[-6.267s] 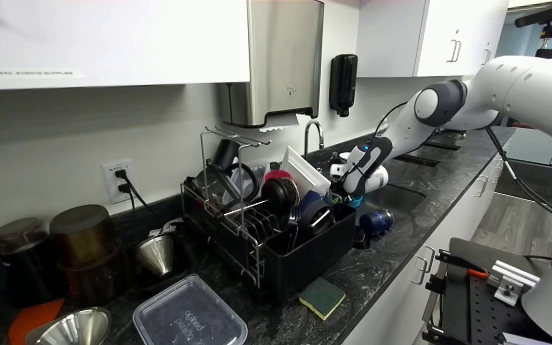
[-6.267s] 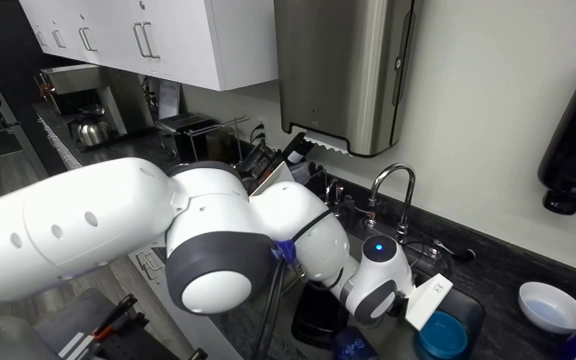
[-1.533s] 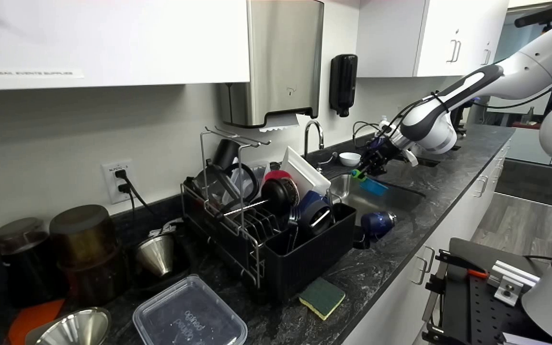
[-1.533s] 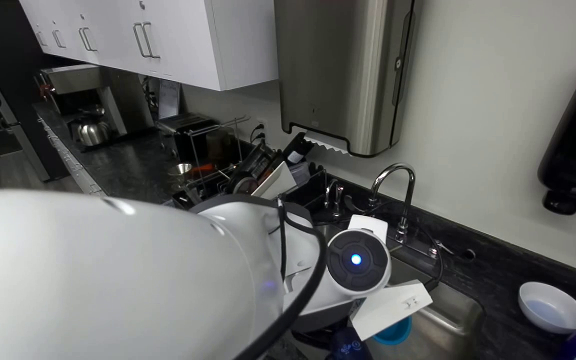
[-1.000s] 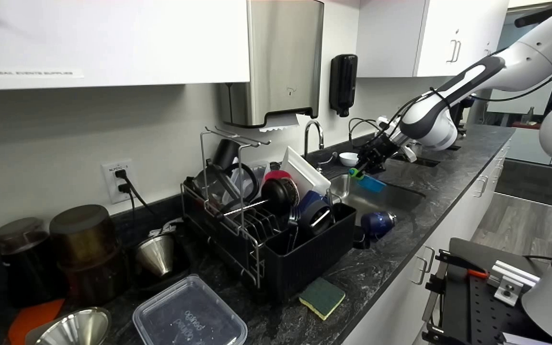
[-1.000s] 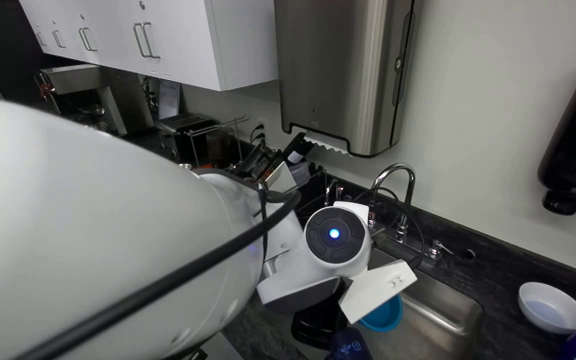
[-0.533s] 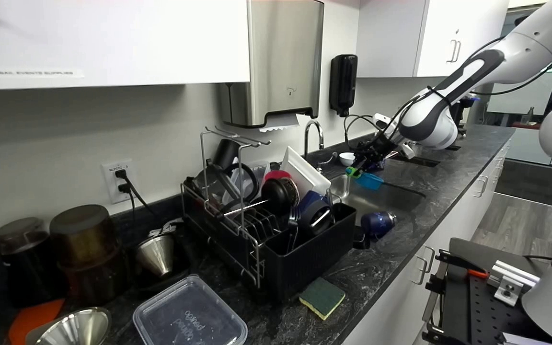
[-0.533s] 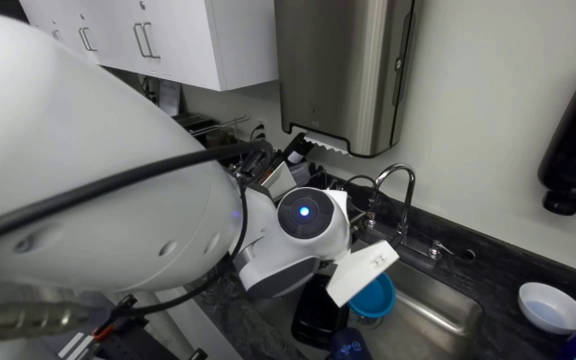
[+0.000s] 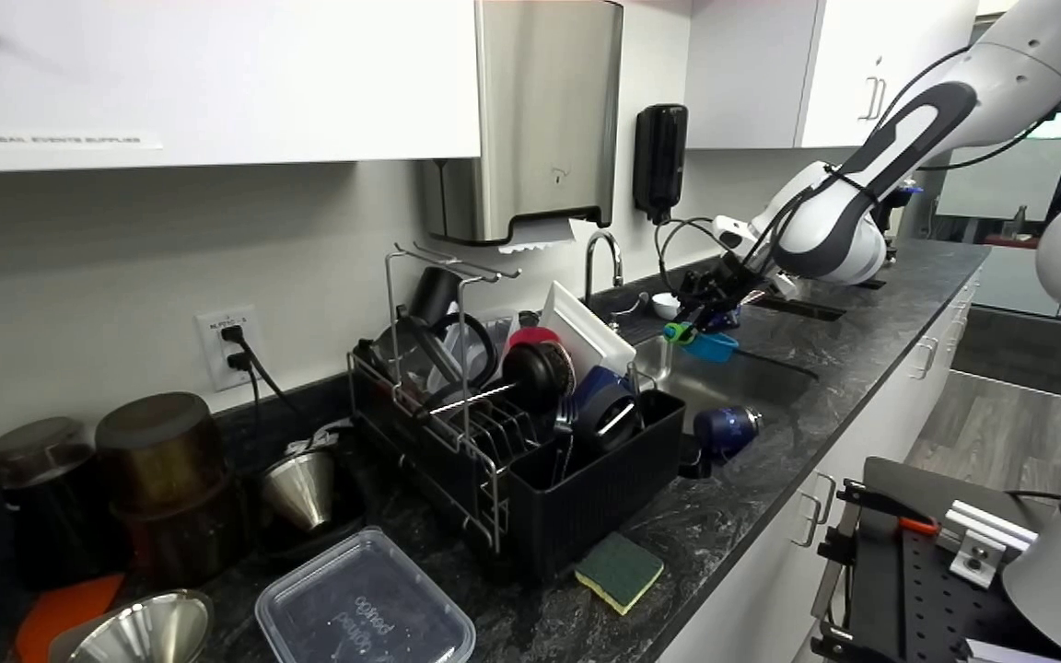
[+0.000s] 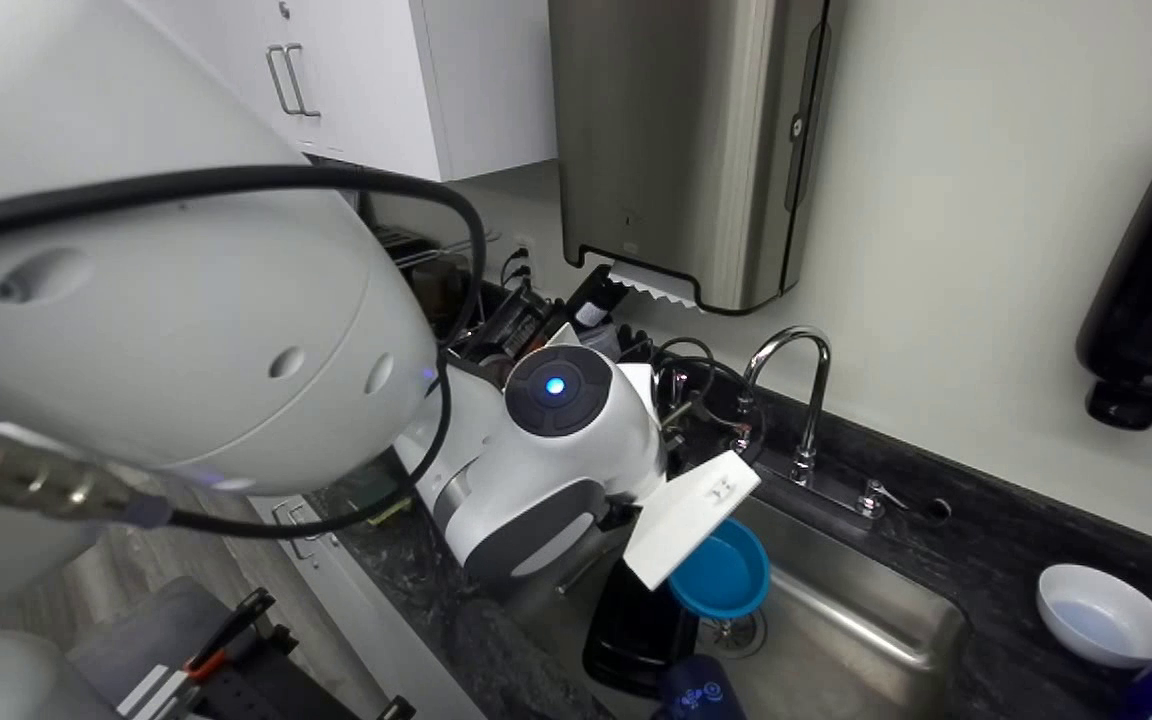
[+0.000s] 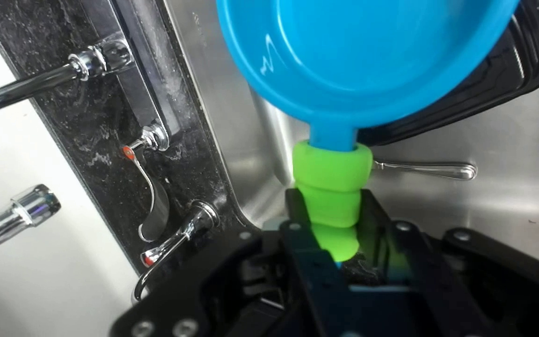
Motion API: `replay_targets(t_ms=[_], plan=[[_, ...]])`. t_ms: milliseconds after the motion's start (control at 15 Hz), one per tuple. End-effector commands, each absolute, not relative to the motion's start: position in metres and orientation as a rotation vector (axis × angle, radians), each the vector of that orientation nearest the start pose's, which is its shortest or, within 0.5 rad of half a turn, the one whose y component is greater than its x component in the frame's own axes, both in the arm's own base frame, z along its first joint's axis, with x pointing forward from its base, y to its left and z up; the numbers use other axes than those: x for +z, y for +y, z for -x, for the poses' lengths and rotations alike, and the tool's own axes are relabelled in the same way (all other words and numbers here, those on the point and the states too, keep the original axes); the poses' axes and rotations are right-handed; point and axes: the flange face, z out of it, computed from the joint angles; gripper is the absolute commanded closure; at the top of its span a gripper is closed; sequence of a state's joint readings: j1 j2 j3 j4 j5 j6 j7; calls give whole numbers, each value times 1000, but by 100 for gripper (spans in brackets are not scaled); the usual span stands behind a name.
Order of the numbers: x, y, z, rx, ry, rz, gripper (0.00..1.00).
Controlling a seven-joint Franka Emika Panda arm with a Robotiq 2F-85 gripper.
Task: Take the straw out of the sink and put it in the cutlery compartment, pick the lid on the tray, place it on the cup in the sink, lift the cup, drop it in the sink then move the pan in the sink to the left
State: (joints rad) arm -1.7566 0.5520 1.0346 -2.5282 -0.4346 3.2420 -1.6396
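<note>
Jaws: clamped on the green handle of the blue pan, one to each side of the grip. The arm reaches over the sink, and the pan is located there, near the drain. In the wrist view the pan overlaps a black container lying in the sink. Contact between pan and container, or pan and sink floor, cannot be established. A metal utensil lies in the sink; one end is hidden behind the handle, so its type is undetermined. A dark blue cup sits just beside the black container; in an exterior view the cup is tilted.

On the worktop stands a drying rack loaded with dishes, including a white dish set at a slant. The rack's cutlery compartment holds a fork, upright. A sponge lies just in front of this compartment, and a clear plastic box is beside the rack. A white bowl rests upright on the worktop near the sink, and the tap stands at the sink's edge.
</note>
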Motion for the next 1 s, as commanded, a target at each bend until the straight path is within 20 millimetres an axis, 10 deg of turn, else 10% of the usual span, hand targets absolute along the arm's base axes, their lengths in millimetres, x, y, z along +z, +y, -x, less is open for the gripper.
replay_targets(t_ms=[0, 133, 200, 667, 733, 933], plan=[[241, -270, -399, -912, -1905, 2788, 92], [242, -276, -402, -891, -1867, 2830, 92], [238, -275, -402, -928, -1866, 2781, 70], [238, -277, -403, -906, -1851, 2805, 70], [238, -277, -403, -906, -1851, 2805, 92], [250, -254, -395, -942, -1946, 2769, 92]])
